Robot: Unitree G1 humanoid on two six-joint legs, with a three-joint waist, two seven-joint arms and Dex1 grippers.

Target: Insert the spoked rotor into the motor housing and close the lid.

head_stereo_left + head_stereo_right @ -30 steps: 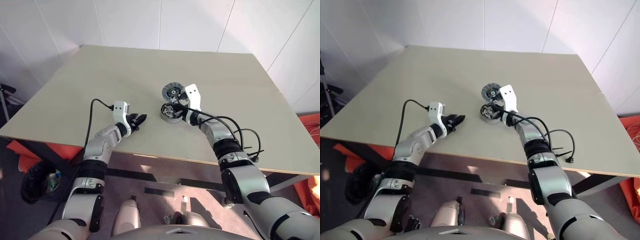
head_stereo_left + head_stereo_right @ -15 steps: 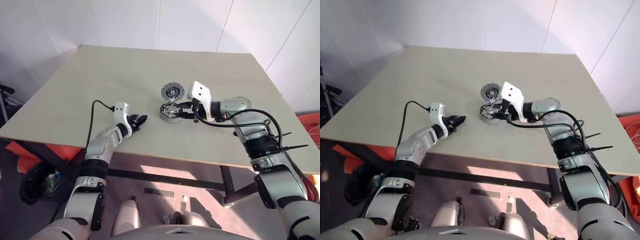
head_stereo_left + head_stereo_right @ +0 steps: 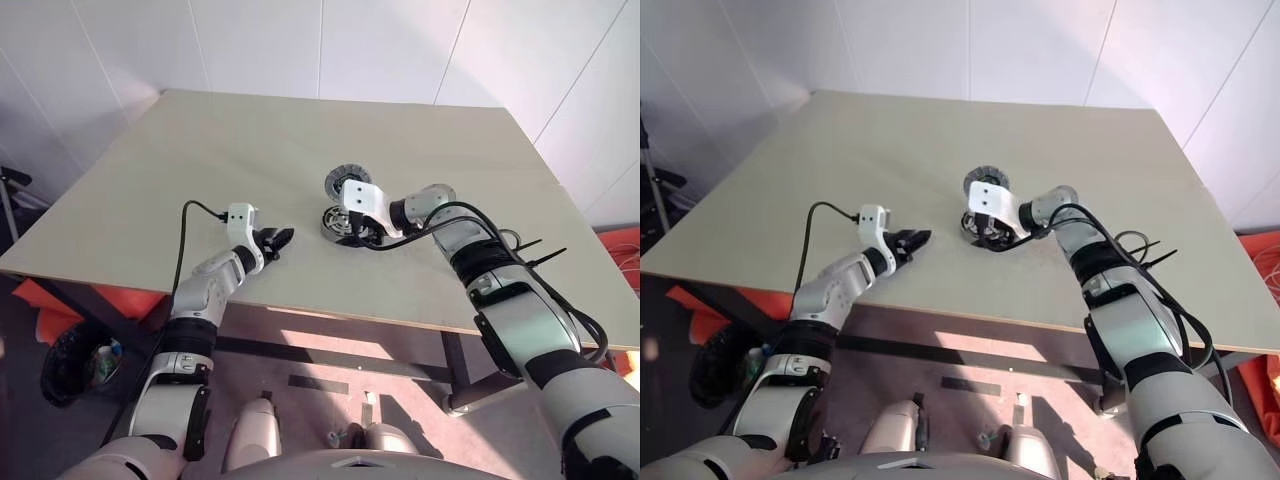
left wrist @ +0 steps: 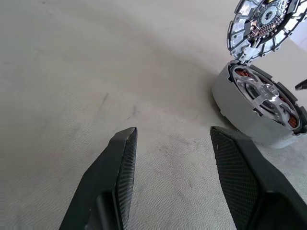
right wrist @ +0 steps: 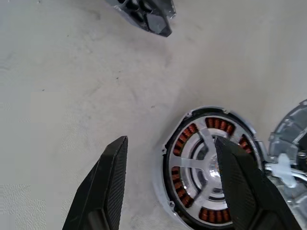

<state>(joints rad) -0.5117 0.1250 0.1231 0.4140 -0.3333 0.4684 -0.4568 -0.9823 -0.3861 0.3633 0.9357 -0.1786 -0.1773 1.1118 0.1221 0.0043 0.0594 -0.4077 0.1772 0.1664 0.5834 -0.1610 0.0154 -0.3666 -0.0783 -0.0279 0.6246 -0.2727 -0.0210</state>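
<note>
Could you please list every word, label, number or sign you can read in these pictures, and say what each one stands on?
There is no readable text.
motor housing: copper windings and silvery spokes, no marking legible.
lid: fins and windings, no lettering.
left gripper and right gripper: textured black fingers, open, unmarked.
table: plain surface, only faint scuffs.

Right gripper (image 3: 987, 232) over motor housing (image 3: 975, 228), lid (image 3: 985, 180) behind, table (image 3: 890, 150)
</note>
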